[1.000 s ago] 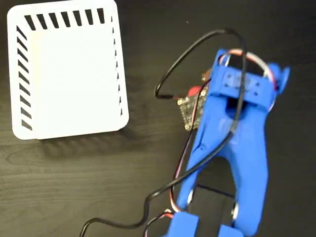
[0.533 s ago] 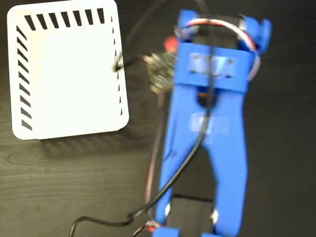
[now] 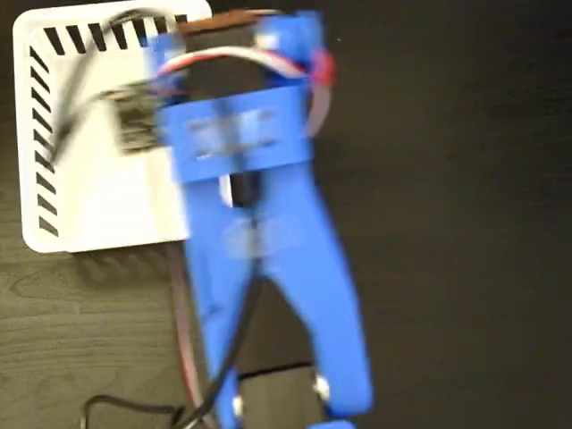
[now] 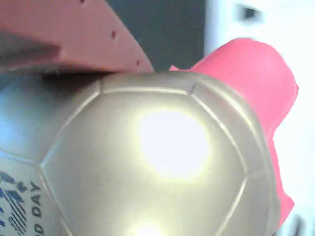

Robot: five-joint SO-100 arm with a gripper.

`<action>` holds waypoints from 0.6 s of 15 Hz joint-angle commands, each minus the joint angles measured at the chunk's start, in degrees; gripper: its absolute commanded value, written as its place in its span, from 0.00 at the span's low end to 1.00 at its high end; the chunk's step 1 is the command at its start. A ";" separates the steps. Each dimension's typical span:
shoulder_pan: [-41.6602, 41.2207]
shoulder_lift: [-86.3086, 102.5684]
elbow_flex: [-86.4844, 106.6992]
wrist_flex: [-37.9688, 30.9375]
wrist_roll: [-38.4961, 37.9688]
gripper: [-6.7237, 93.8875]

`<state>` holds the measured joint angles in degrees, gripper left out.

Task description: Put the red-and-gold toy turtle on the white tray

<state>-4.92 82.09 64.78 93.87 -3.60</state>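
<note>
The red-and-gold toy turtle (image 4: pixel 162 157) fills the wrist view: shiny gold shell with dark print at the lower left, and a red limb (image 4: pixel 256 73) sticking out at the right. A pinkish gripper finger (image 4: pixel 74 34) presses on the top of the shell, so the gripper is shut on the turtle. In the fixed view the blurred blue arm (image 3: pixel 259 223) hangs over the right side of the white tray (image 3: pixel 89 206) and hides the gripper and turtle beneath it. A white strip of tray (image 4: pixel 300 39) shows behind the turtle in the wrist view.
The tray sits at the upper left of a dark wooden table (image 3: pixel 465 223). A black cable (image 3: pixel 125 411) trails across the table at the bottom left, and a small circuit board (image 3: pixel 136 121) on the arm hangs over the tray.
The arm has swung left and upward in the fixed view, from over the bare dark table to over the tray's right side, with the turtle still held.
</note>
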 commanded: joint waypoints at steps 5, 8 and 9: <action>-10.11 -8.61 -11.51 -0.62 13.27 0.07; -12.30 -14.33 -12.30 -2.81 16.26 0.07; -13.01 -15.91 -12.30 -2.81 16.70 0.07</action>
<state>-16.17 64.69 55.72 91.58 12.04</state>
